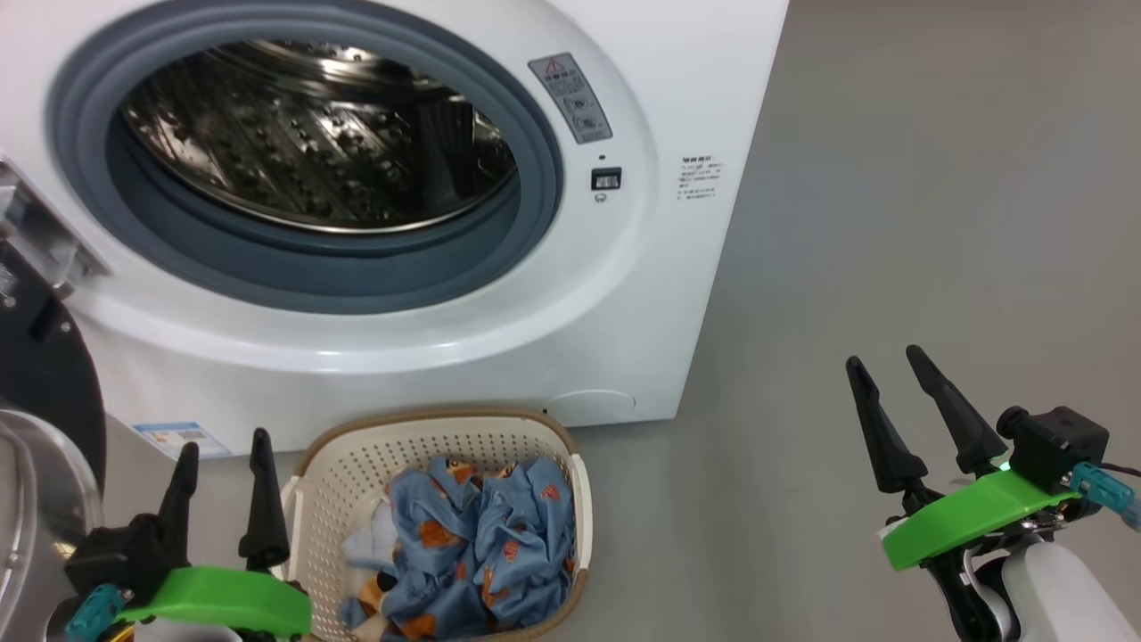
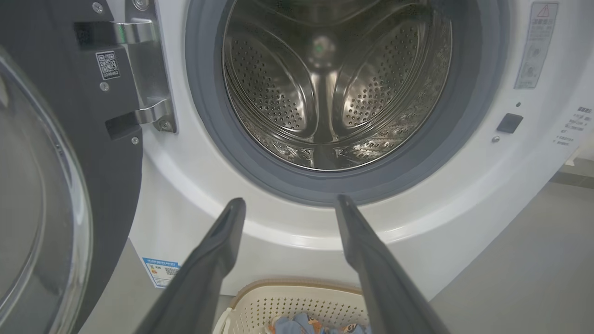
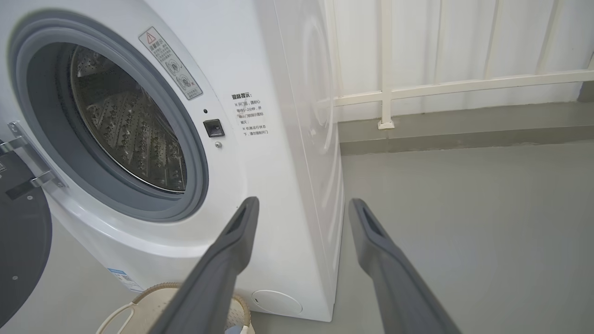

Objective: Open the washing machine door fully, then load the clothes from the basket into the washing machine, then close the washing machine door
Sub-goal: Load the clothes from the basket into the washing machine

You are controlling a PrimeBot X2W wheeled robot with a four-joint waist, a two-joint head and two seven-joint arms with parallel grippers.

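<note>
Grey floor [image 1: 936,178], white boxy washing machine [image 1: 642,294], black round door [image 2: 111,195] swung wide. Loading's next: left gripper [image 1: 223,446] and right gripper [image 1: 886,358], gaping empty, must fetch blue printed clothes [image 1: 499,535] from cream perforated basket [image 1: 357,473].

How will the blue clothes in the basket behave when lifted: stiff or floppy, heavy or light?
The clothes lie crumpled in soft folds, so they will likely droop. The fabric looks thin, so probably light. Pieces overlap in the basket, so several may rise together.

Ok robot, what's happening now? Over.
Left tool, right tool open, empty. Washing machine door open. Clothes in basket. Nothing blocking drum.
</note>
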